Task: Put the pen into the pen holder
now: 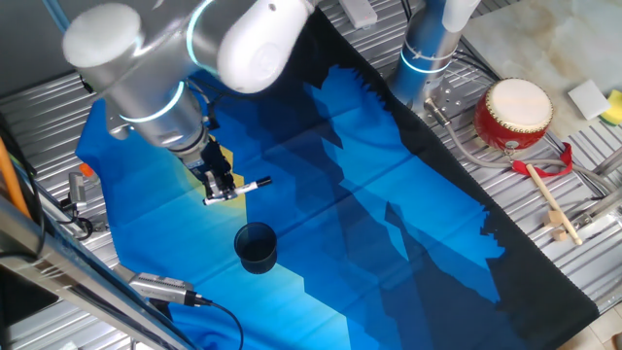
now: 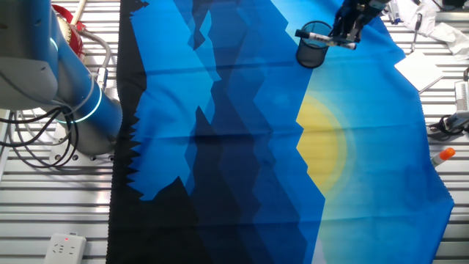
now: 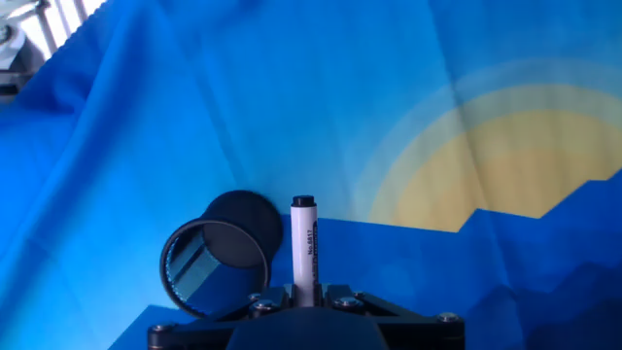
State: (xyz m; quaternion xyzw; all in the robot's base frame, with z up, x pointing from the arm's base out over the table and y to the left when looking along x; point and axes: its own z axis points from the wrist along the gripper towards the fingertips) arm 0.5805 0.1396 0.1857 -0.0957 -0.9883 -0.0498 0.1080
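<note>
My gripper (image 1: 222,187) is shut on the pen (image 1: 243,188), a short white-silver marker with a black tip, and holds it level above the blue cloth. The pen also shows in the other fixed view (image 2: 322,37) and in the hand view (image 3: 304,248), sticking out from between the jaws. The pen holder (image 1: 257,246), a small dark navy cup, stands upright on the cloth just in front of the gripper. In the other fixed view the cup (image 2: 311,56) is right below the held pen. In the hand view its rim (image 3: 199,267) lies left of the pen.
A red drum with a cream top (image 1: 513,115) and a wooden drumstick (image 1: 552,201) lie at the far right on the metal table. A second arm's base (image 1: 428,53) stands at the back. Cables and an orange-capped item (image 2: 442,155) lie beside the cloth.
</note>
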